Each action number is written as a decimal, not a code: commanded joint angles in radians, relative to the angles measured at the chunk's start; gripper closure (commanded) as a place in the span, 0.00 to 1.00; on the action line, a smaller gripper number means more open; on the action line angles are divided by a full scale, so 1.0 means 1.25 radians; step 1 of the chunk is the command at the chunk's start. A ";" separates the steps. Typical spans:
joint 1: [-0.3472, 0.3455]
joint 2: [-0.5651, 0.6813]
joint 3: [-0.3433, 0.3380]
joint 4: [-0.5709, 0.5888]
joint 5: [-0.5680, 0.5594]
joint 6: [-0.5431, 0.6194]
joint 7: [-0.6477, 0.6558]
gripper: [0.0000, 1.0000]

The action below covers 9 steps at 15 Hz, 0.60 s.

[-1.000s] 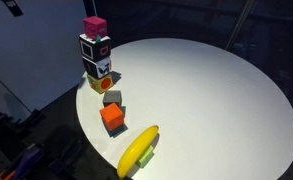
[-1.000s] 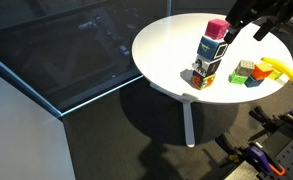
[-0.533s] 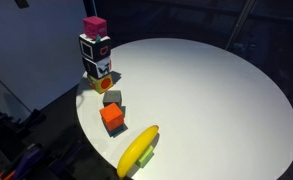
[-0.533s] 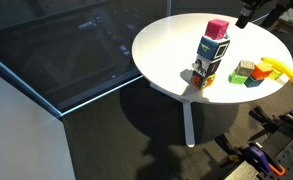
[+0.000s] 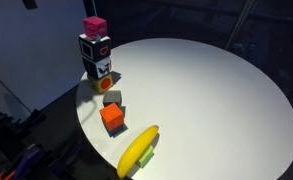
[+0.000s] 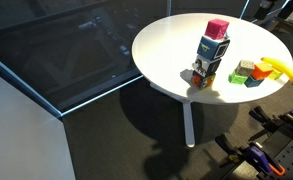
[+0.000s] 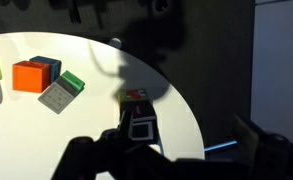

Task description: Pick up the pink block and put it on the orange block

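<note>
Wrist view: claw [image 7: 161, 140] jaws at max spread, nothing held. Patterned-cube stack [image 7: 138, 120] shows between the fingers, below claw. In an exterior view, pink block [image 5: 94, 26] sits on top of stack. Orange block [image 7: 28, 75] is on a blue block, well left of claw, just beside grey cube [image 7: 56, 97].
</note>
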 commanded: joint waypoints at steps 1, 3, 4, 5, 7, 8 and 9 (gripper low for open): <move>-0.038 -0.006 -0.020 0.010 -0.031 -0.001 -0.016 0.00; -0.060 -0.008 -0.030 0.005 -0.040 0.018 -0.008 0.00; -0.072 -0.007 -0.035 0.002 -0.046 0.033 -0.002 0.00; -0.082 -0.005 -0.040 0.001 -0.046 0.047 0.002 0.00; -0.098 0.001 -0.051 0.001 -0.044 0.068 0.006 0.00; -0.104 0.003 -0.055 0.001 -0.041 0.076 0.007 0.00; -0.107 0.006 -0.057 0.002 -0.039 0.083 0.006 0.00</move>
